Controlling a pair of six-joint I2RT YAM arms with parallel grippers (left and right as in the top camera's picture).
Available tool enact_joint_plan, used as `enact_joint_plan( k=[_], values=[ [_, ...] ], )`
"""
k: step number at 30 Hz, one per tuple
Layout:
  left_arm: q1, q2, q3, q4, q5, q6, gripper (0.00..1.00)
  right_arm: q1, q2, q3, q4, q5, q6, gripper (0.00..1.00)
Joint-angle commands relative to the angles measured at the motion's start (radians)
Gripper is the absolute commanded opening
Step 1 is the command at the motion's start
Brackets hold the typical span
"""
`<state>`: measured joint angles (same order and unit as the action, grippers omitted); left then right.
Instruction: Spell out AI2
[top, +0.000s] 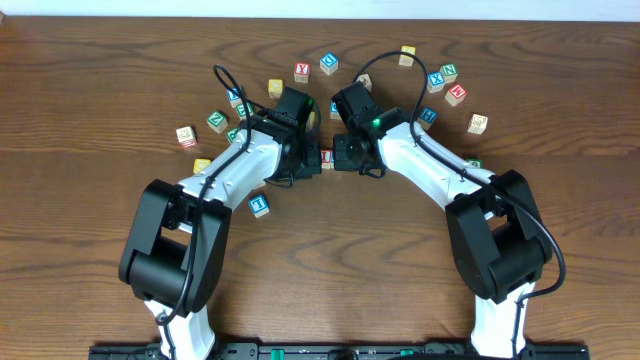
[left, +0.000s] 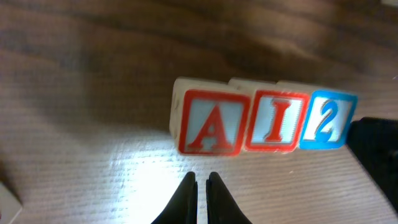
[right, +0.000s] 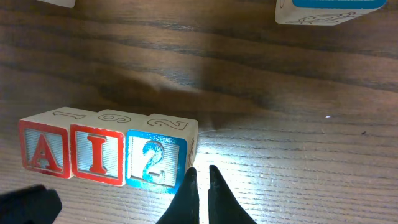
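One camera looks straight down from high above the counter (top: 100, 100). The other two sit on the wrists, low and very close to the wood. One looks out past the left claw (left: 202, 178), one past the right claw (right: 203, 170). Both see the same row of blocks (left: 267, 121), right way up.

Red A block (left: 211, 122), red I block (left: 277, 121), blue 2 block (left: 326, 119): side by side, touching, reading AI2.
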<state>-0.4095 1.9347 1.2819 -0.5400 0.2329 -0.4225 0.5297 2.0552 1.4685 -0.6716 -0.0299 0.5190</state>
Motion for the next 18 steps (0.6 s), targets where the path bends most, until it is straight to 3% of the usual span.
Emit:
enact_joint_plan(
  k=[1,18],
  values=[
    [0.000,0.007,-0.003,0.011,-0.014,-0.009,0.07,0.000,0.006,-0.011,-0.001,0.002,0.000,0.02],
    [-0.001,0.007,-0.038,0.039,-0.014,-0.010,0.08,0.000,0.006,-0.011,-0.002,0.002,0.000,0.02]
  ],
)
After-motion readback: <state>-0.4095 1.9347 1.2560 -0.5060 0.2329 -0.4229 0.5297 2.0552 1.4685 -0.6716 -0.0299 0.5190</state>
